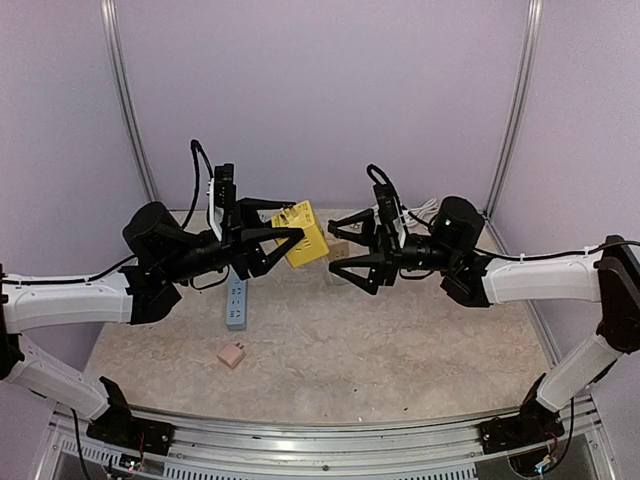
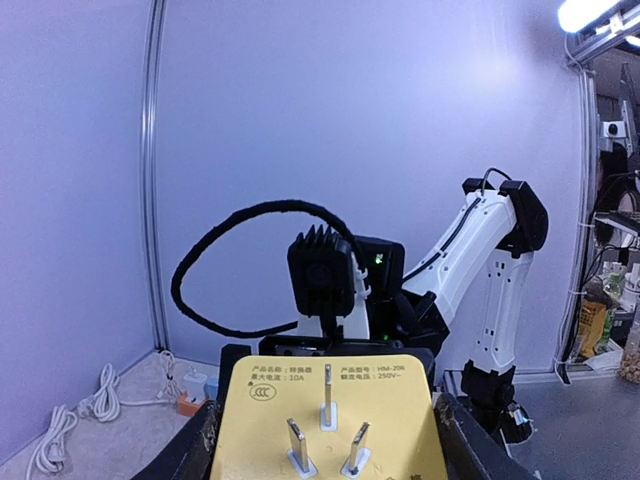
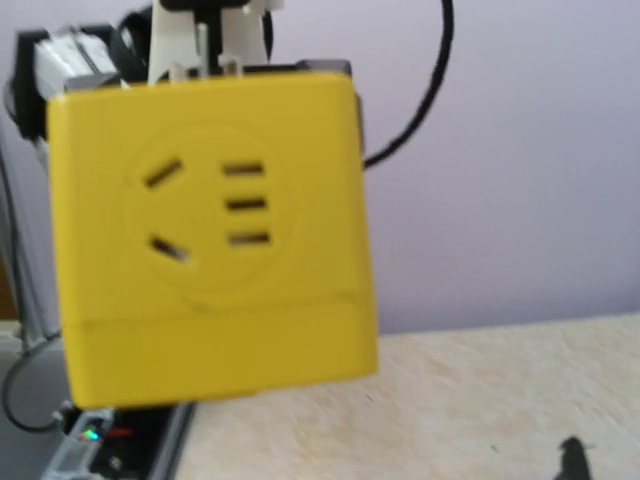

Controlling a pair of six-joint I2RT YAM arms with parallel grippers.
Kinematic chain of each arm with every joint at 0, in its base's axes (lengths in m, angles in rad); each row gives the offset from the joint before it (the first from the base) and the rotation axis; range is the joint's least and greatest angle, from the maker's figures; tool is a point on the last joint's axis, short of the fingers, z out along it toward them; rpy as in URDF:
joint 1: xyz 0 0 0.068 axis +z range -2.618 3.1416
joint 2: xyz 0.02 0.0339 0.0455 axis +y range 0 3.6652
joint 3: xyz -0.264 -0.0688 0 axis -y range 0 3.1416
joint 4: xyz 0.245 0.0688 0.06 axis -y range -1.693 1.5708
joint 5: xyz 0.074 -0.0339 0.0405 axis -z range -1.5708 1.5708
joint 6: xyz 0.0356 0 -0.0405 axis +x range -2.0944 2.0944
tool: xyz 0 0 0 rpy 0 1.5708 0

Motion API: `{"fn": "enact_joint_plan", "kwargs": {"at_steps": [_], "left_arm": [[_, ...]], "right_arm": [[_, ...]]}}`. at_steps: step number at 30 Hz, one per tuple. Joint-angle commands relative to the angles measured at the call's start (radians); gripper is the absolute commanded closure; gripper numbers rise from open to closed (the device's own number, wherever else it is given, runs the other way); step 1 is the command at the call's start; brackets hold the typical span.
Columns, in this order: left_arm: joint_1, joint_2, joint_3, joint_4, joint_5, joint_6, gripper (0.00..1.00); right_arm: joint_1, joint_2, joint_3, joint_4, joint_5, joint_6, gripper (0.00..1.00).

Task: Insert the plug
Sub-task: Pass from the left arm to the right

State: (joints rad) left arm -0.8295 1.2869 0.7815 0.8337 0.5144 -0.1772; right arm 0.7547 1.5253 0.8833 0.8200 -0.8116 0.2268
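Note:
My left gripper (image 1: 292,228) is shut on a yellow cube adapter (image 1: 305,235) and holds it in the air above the table's far middle. In the left wrist view the cube's plug face (image 2: 330,420) points up with three metal prongs (image 2: 327,395), a black finger (image 2: 190,445) at each side. My right gripper (image 1: 348,252) is open and empty, just right of the cube and facing it. The right wrist view shows the cube's socket face (image 3: 210,230) with its slots, close and slightly blurred; a black tip of my right fingers shows at the bottom right edge there.
A grey-blue power strip (image 1: 236,300) lies on the table under my left arm. A small pink adapter (image 1: 232,355) lies nearer the front. A beige block (image 1: 338,248) sits behind my right gripper. White cables (image 2: 80,415) and small chargers (image 2: 190,395) lie by the back wall.

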Motion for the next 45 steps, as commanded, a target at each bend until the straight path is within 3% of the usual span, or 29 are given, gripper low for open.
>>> {"fn": "enact_joint_plan", "kwargs": {"at_steps": [1,8,11,23,31,37,45], "left_arm": [[-0.021,0.000,-0.010,0.166,0.027,-0.021,0.89],[-0.051,0.047,0.003,0.232,0.020,-0.047,0.90],[-0.056,0.069,0.011,0.264,0.028,-0.068,0.92],[-0.082,0.141,0.015,0.367,-0.037,-0.086,0.91],[-0.083,0.163,0.024,0.385,-0.009,-0.077,0.91],[-0.083,0.175,0.037,0.374,0.024,-0.052,0.88],[-0.085,0.176,0.062,0.344,0.073,-0.038,0.87]], "right_arm": [[-0.010,0.043,-0.020,0.232,-0.090,0.148,0.03],[-0.007,0.133,-0.033,0.590,-0.138,0.362,0.06],[-0.004,0.153,-0.028,0.640,-0.135,0.379,0.06],[0.043,0.075,-0.063,0.556,-0.024,0.150,0.06],[0.051,0.044,-0.062,0.519,-0.059,0.122,0.05],[0.063,0.034,0.003,0.326,-0.051,0.078,0.05],[0.064,0.022,0.019,0.272,-0.043,0.083,0.06]]}}
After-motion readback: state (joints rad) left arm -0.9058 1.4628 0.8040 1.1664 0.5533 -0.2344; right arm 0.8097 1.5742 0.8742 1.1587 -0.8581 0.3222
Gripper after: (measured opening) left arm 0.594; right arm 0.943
